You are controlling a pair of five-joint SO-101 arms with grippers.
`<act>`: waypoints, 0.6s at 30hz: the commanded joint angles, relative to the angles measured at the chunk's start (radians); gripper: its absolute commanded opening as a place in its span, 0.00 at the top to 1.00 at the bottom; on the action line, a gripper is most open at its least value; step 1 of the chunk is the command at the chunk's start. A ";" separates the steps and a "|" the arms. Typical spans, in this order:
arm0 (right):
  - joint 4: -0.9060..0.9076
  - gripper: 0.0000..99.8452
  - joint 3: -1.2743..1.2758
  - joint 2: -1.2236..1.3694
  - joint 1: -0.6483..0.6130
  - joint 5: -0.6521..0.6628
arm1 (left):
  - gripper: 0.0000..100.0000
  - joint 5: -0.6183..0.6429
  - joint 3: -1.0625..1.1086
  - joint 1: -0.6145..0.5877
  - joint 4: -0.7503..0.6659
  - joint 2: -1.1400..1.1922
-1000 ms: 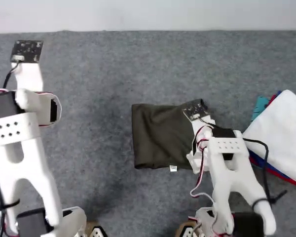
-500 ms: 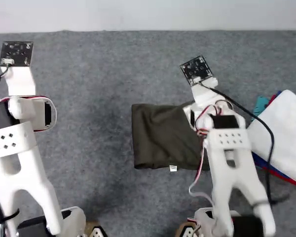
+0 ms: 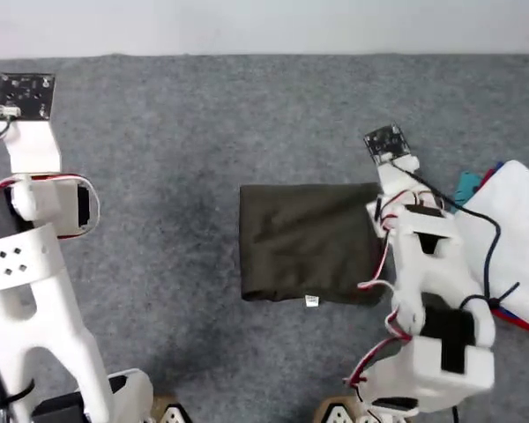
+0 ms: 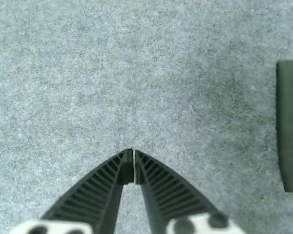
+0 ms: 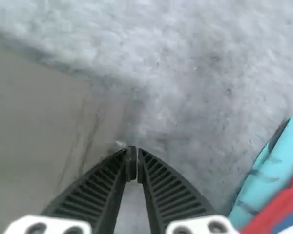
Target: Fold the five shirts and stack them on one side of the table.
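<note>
A dark olive shirt [image 3: 309, 244] lies folded into a flat rectangle mid-table; its edge shows as the olive shirt [image 4: 290, 124] in the left wrist view and as the olive shirt [image 5: 39, 122] in the right wrist view. My right gripper [image 5: 132, 157] is shut and empty, hovering at that shirt's far right corner. In the high view the right arm [image 3: 423, 264] stands along the shirt's right side. My left gripper [image 4: 133, 161] is shut over bare carpet, well left of the shirt. A white folded shirt [image 3: 511, 238] tops a stack at the right edge.
The grey carpeted table [image 3: 176, 132] stretches wide between the arms. Teal, red and blue cloth [image 3: 467, 189] pokes out under the white shirt; the same teal and red cloth [image 5: 276, 190] lies near the right gripper. The left arm [image 3: 31, 256] fills the left front.
The right arm swung from over the olive shirt's right part out to its far right corner, and the shirt now lies flatter and squarer. The left arm shifted slightly.
</note>
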 commanded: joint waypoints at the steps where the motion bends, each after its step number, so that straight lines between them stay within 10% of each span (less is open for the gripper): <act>1: 0.036 0.99 -0.054 -0.166 -0.068 0.006 | 0.99 0.003 -0.007 -0.011 0.021 -0.037; 18: 0.582 0.99 -0.003 -0.340 -0.677 -0.269 | 0.99 0.005 -0.007 -0.190 0.021 -0.040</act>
